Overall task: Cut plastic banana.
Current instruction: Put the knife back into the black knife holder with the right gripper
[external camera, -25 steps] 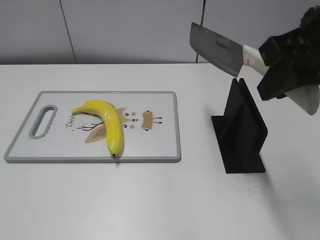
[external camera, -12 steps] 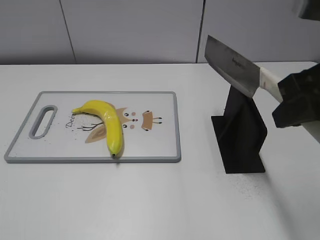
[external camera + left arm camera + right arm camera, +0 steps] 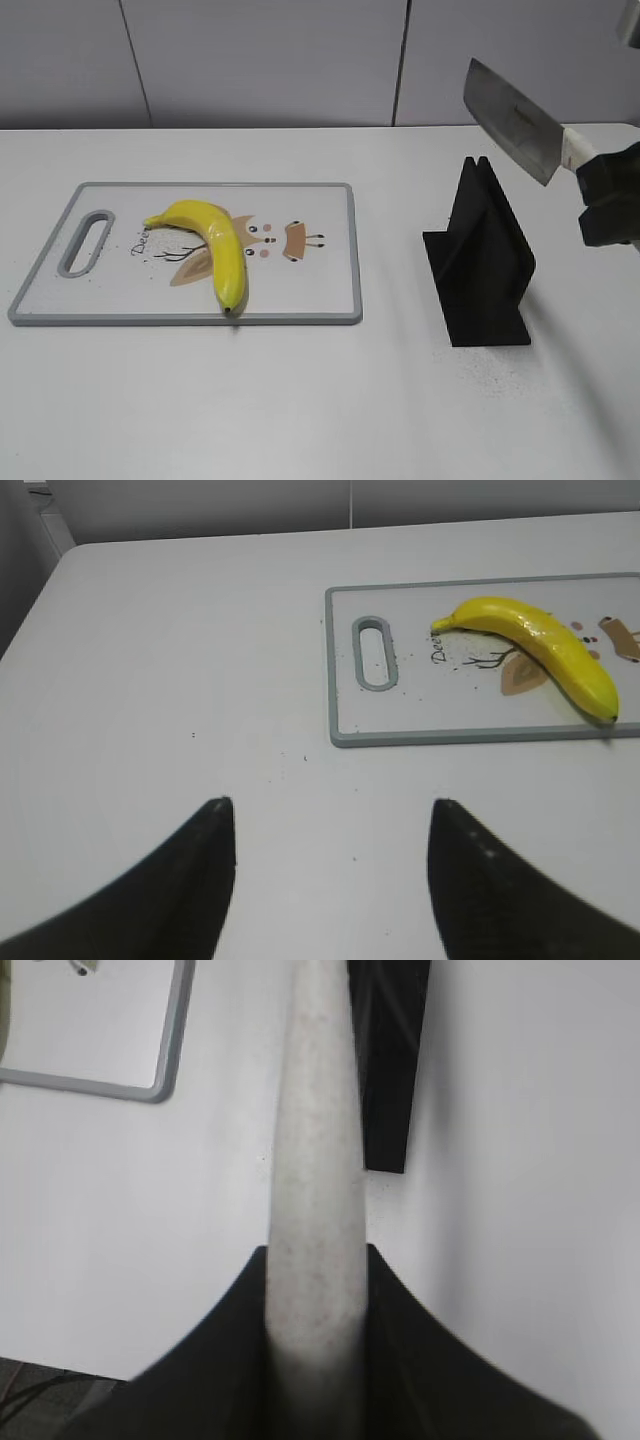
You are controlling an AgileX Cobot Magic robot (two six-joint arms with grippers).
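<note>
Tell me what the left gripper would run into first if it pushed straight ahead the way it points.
Probably bare table. The left gripper is open, and the cutting board with the banana lies ahead and to the right.

surface: white table [image 3: 300,400], matte, faint dark specks | on it: grey-rimmed cutting board [image 3: 320,250], flat, ahead of the left fingers [image 3: 195,880] and off to their right | on it: black knife stand [image 3: 480,265], upright, below and just ahead of the right fingers [image 3: 400,1360], apparently untouched by them
</note>
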